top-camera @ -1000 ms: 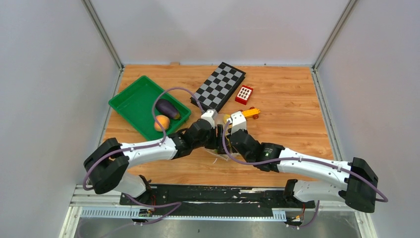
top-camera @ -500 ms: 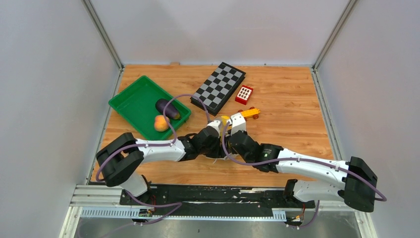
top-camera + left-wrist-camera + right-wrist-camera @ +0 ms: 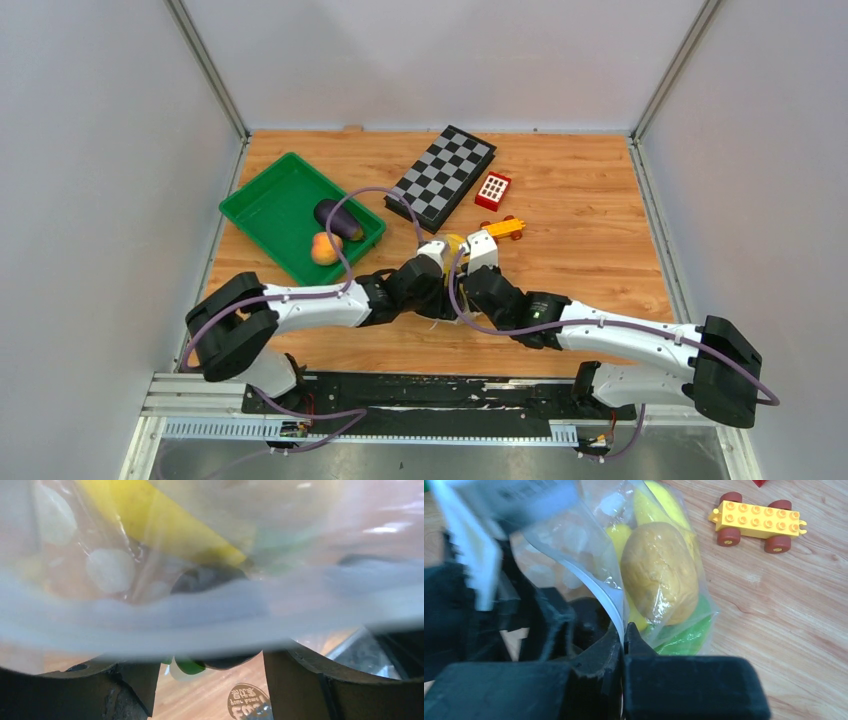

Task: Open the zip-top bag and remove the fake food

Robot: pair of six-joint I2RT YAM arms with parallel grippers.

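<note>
The zip-top bag (image 3: pixel 452 243) hangs between my two grippers at the table's middle. My right gripper (image 3: pixel 624 635) is shut on the bag's zip edge (image 3: pixel 596 587). Inside the bag are yellow pieces (image 3: pixel 659 505), an orange-brown piece (image 3: pixel 659 572) and a green star fruit (image 3: pixel 686 635). My left gripper (image 3: pixel 210 645) is closed on a dark round piece, against the dotted film (image 3: pixel 110 567). A yellow piece (image 3: pixel 165 525) and the dark piece (image 3: pixel 210 580) show through it. The purple eggplant (image 3: pixel 338 219) and the peach (image 3: pixel 323 248) lie in the green tray (image 3: pixel 262 196).
A folded chessboard (image 3: pixel 442 174) and a red block with white squares (image 3: pixel 492 190) lie at the back. A yellow toy car (image 3: pixel 503 229) stands just behind the right gripper and shows in the right wrist view (image 3: pixel 756 522).
My left arm has moved its wrist a little lower, beside the bag. The right arm has barely moved and still grips the bag's edge.
</note>
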